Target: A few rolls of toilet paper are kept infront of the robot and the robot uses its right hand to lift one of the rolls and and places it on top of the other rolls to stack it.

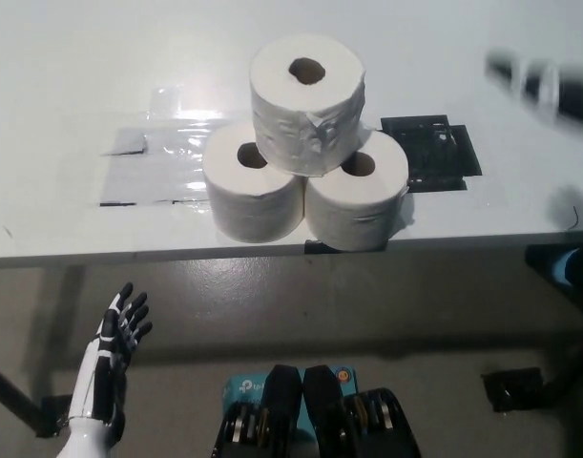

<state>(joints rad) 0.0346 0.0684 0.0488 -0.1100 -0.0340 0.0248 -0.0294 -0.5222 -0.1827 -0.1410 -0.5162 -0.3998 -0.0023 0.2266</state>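
— I'm counting from the head camera. How many rolls have you got?

— I see three toilet paper rolls: two on the table (72,86), the left roll (253,191) and the right roll (360,200), and one top roll (307,100) resting across both.

— Tape patches?

— One black patch (434,153), one clear taped sheet (153,167).
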